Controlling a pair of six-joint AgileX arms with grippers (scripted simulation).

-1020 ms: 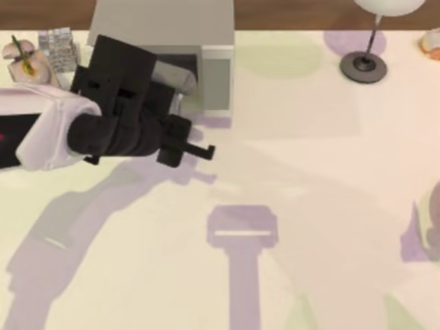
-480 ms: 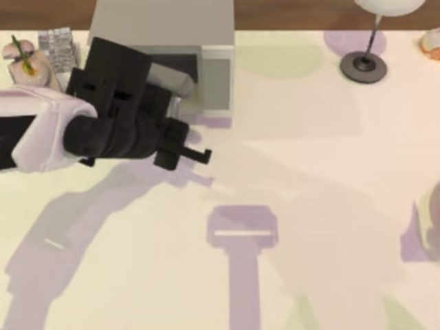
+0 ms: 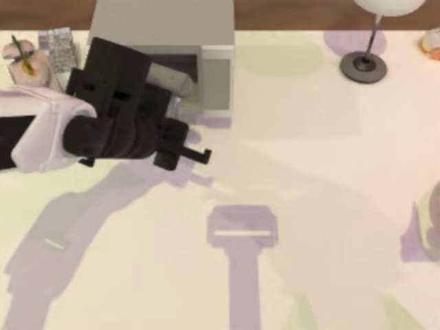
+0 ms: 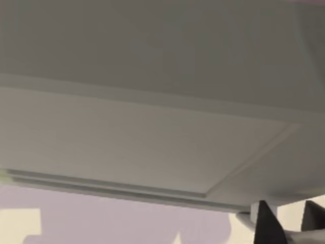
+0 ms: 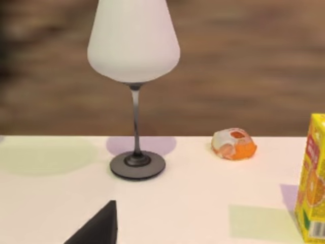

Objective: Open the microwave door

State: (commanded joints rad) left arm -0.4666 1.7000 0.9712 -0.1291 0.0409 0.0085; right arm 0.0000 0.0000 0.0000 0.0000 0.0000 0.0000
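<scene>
The silver-grey microwave (image 3: 161, 20) stands at the table's back left, with its grey control panel (image 3: 216, 82) on its right side. Its dark inside (image 3: 175, 63) shows, so the microwave door (image 4: 142, 137) stands swung out a little, mostly hidden under my left arm in the top view. My left gripper (image 3: 196, 155) (image 4: 289, 223) is at the door's free edge, in front of the microwave. Its dark fingertips (image 4: 266, 226) sit close together at the light handle (image 4: 249, 217). My right arm (image 3: 432, 227) is parked at the right edge. Only one fingertip (image 5: 104, 223) of it shows.
A white table lamp (image 3: 364, 65) (image 5: 134, 51) stands at the back right. An orange-white lump (image 5: 233, 144) and a yellow juice carton (image 5: 312, 178) lie to its right. A silvery packet (image 3: 58, 48) and a pink object (image 3: 24, 58) sit left of the microwave.
My left gripper shifted slightly left and toward the front over the first half second, then held still. The right arm has not moved.
</scene>
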